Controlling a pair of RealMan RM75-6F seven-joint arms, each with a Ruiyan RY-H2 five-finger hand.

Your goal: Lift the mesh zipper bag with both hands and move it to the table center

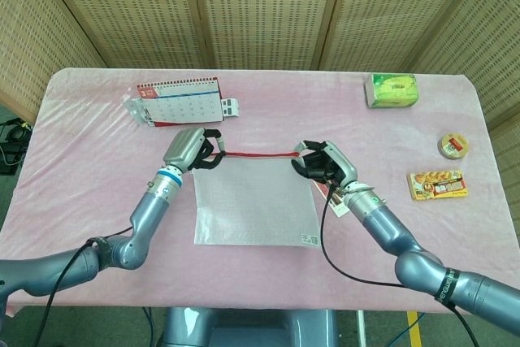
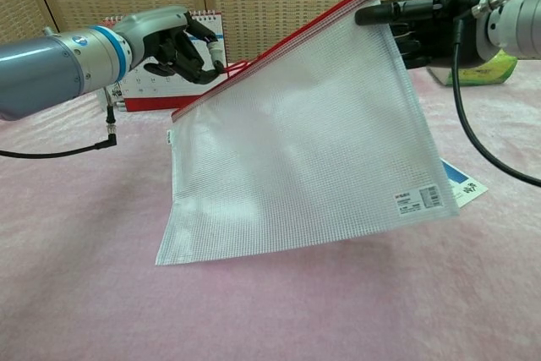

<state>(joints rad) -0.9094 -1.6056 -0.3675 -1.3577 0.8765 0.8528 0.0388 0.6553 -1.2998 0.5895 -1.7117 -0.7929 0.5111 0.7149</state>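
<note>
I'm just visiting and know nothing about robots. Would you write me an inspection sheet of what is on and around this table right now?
Surface: table under a pink cloth.
Job's things: mesh zipper bag lifted by its red zipper edge, hanging tilted, right end higher.
Clutter: desk calendar at back left; green packet at back right; small round tin and orange snack packet at right; picture card partly hidden behind the bag.
Hands: left hand holds the zipper's red pull; right hand holds the zipper's right end.
Cables: black cable along the right arm; another hanging from the left arm.
Surroundings: woven folding screens behind the table.
</note>
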